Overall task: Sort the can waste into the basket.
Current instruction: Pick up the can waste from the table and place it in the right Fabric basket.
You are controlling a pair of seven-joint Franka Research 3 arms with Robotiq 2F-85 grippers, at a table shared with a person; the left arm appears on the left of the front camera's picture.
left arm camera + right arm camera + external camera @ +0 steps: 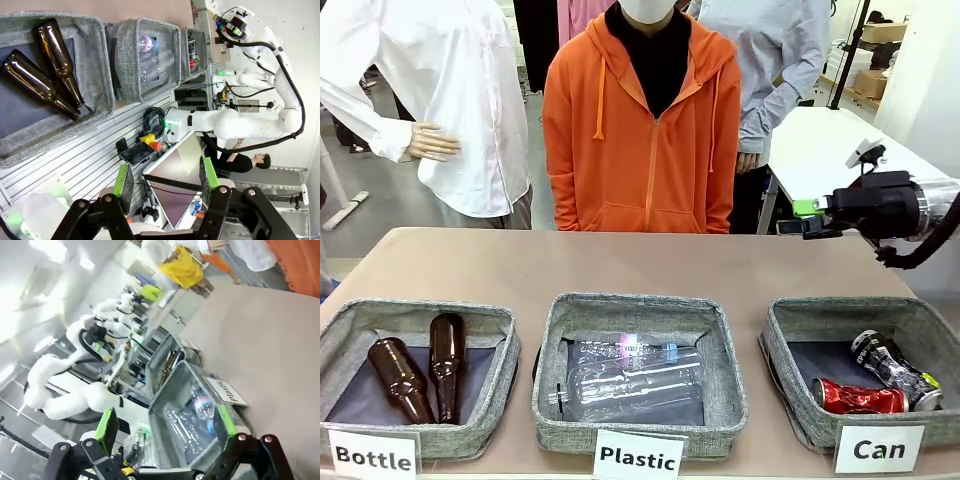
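Cans are both lying inside the basket (790,335) labelled "Can", at the worktop's (620,265) right end as I am viewing it from the front camera. I am seeing the crushed red can (858,398) near the basket's front wall, its long axis running left to right, and the slim black can (894,369) just behind it, angled from back left to front right, the two touching or nearly so. My right pincer (803,217) is hovering above and behind that basket, pointing left, well apart from the cans; its wrist camera is showing the green pads (107,424) spread and holding nothing. My left pincer (166,180) is also standing open and empty, off the worktop's left end. The middle "Plastic" basket (640,425) is holding clear plastic bottles (632,378); the left "Bottle" basket (420,312) is holding two brown glass bottles (425,365). Judging by this, the sorting is looking finished.
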